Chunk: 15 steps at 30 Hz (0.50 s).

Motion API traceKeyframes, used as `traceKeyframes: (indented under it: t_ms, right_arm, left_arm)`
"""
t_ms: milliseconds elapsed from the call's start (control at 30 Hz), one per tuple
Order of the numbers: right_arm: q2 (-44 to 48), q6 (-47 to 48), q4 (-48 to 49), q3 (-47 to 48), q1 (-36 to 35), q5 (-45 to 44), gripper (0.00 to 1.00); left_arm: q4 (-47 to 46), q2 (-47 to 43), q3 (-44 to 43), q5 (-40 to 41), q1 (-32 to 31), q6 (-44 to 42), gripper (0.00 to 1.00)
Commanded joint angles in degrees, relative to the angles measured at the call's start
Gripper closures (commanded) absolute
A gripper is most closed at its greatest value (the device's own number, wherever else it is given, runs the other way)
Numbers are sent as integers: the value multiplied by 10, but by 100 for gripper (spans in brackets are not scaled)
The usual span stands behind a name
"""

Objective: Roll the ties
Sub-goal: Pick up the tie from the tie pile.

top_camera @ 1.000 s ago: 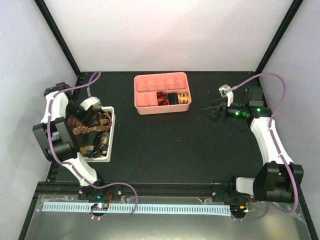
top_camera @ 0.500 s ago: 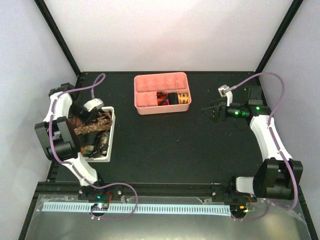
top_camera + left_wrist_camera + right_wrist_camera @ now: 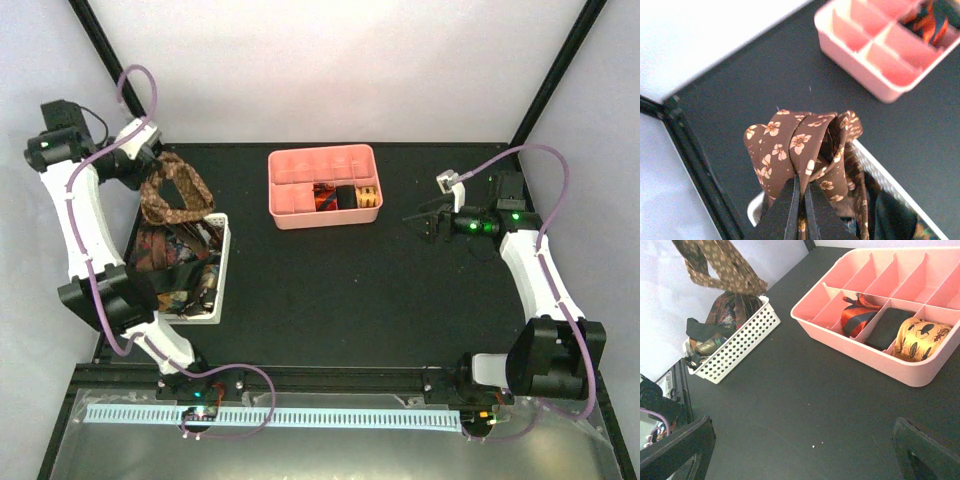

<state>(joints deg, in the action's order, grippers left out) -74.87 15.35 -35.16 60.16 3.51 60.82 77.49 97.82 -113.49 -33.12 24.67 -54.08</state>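
My left gripper point(image 3: 148, 172) point(image 3: 801, 182) is shut on a folded loop of the brown tie point(image 3: 176, 196) point(image 3: 790, 145) with a small flower print. It holds the tie up above the far end of the white basket point(image 3: 222, 270), and the tie's lower part trails into the basket. The right wrist view shows the same brown tie point(image 3: 720, 265) hanging at top left. More ties point(image 3: 172, 272) point(image 3: 727, 310) lie bunched in the basket. My right gripper point(image 3: 420, 222) point(image 3: 805, 450) hovers open over bare mat, right of the tray, with nothing between its fingers.
The pink tray point(image 3: 290, 205) point(image 3: 865, 360) stands at the back middle. Its front row holds a rolled red-orange tie point(image 3: 857, 315), a black one point(image 3: 887, 327) and a gold one point(image 3: 920, 337). A black frame post point(image 3: 695, 160) runs along the table's left edge.
My left gripper shut on the brown tie in the basket, then rose up and back to the far left, pulling the tie out. The right arm has not moved.
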Motion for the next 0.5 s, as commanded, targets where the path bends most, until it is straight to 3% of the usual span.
traceKeyframes:
  t_ms: [0, 300, 467]
  right_arm:
    - [8, 7, 0, 16, 1, 16, 0]
    - [11, 6, 0, 17, 1, 20, 0]
    - [10, 4, 0, 17, 1, 25, 0]
  left_arm:
    - [32, -17, -94, -101, 3, 78, 98]
    - [-112, -106, -103, -227, -5, 253, 98]
    - [-108, -137, -80, -271, -82, 279, 98]
